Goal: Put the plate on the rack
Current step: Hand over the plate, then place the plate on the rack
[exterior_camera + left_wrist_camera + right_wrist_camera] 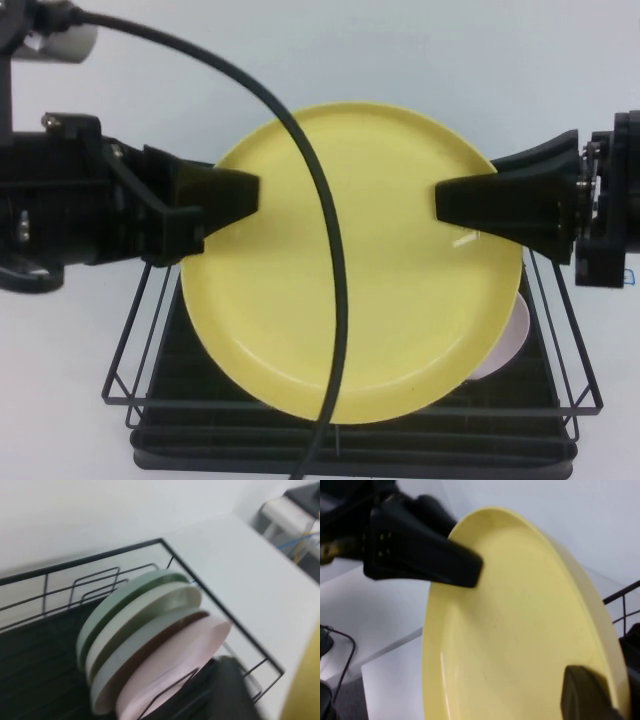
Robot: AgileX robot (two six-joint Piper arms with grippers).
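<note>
Left pincer (pixel 235 200) lets go of plate while right pincer (pixel 460 205) holds it.

Setting: a robot test bench in a lab-type room, not a working kitchen. A plain white worktop (pixel 60 330) is carrying only a black wire rack (pixel 560 400), with a bare white wall rising behind the rack. Beside the rack's far corner, past the worktop's edge, a white stand (pixel 287 515) is trailing blue and yellow wires (pixel 302 542). A thick black cable (pixel 330 260) is hanging across the rack. The left gripper (pixel 240 195) and right gripper (pixel 455 205), both black machine parts, are reaching in above the rack from either side.
</note>
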